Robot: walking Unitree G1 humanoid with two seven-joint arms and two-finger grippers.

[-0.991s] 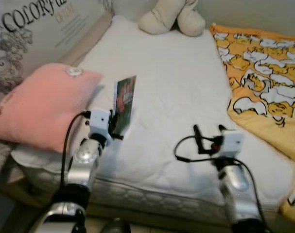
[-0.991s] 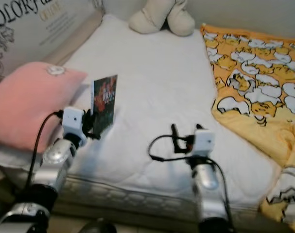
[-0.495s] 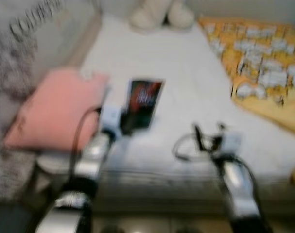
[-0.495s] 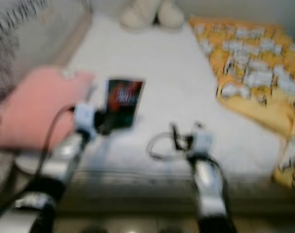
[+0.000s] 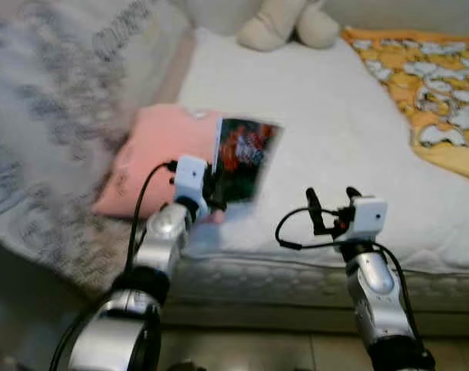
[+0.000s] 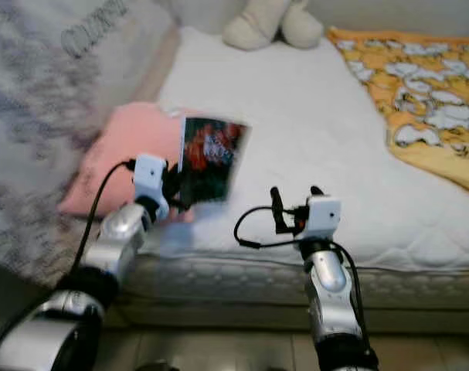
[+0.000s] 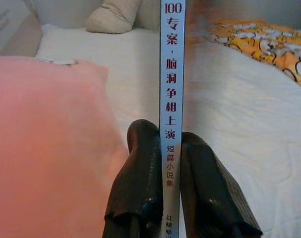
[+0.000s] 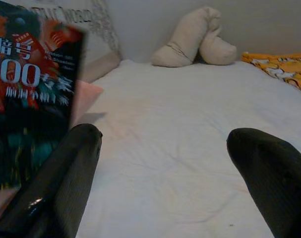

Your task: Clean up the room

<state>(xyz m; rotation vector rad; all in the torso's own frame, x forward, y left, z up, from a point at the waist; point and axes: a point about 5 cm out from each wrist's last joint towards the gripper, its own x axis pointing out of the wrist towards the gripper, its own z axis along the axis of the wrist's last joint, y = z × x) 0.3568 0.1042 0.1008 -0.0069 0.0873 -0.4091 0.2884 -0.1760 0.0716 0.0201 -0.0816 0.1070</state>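
The bed stretches out ahead of both my grippers, its white mattress bare in the middle. Off past my right gripper lies an orange blanket printed with white shapes, spread along that side of the mattress. Beyond my left gripper, on its outer side, a grey patterned cover slopes down — blurred here, so I can make out little more than lettering on it. At the far end of the bed, well beyond both grippers, a beige plush toy rests against the wall.

A pink pillow lies on the mattress edge just behind and to the outside of my left gripper; from the left wrist it sits close beside the fingers.

My left gripper is clamped on a book, jaws pressed flat against both covers near its lower end. The book stands upright above the jaws, spine towards the wrist camera, its dark cover with red artwork facing across to my right side and lifted clear of the mattress, in front of the pillow.

My right gripper hovers over the near edge of the bed, well apart from the book — jaws spread wide, nothing between them.
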